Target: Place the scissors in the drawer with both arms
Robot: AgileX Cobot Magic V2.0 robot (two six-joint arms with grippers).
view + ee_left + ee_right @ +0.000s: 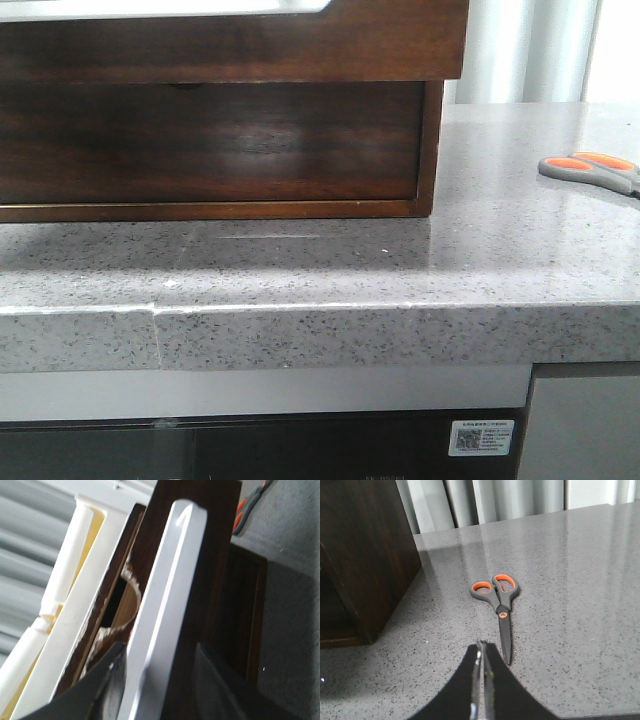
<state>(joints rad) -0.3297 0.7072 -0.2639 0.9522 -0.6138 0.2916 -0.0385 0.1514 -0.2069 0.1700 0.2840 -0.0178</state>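
Observation:
The scissors (pixel 590 170) lie flat on the grey speckled counter at the far right, grey handles with orange lining. In the right wrist view the scissors (pixel 499 605) point their blade tip toward my right gripper (pixel 481 647), which is shut and empty just short of that tip. The dark-brown drawer (pixel 230 40) stands pulled out above its empty cavity. My left gripper (pixel 160 680) straddles the drawer front (pixel 170 605) beside the half-round notch (pixel 125 592), one finger (pixel 100 685) inside and one finger (pixel 225 690) on the outer face. Neither arm shows in the front view.
The wooden frame (pixel 432 150) around the drawer stands on the counter (pixel 330 260) at the left. The counter's front edge (pixel 300 335) runs across, with a dark appliance (pixel 250 455) below. A white plastic piece (pixel 65 580) lies beyond the drawer front.

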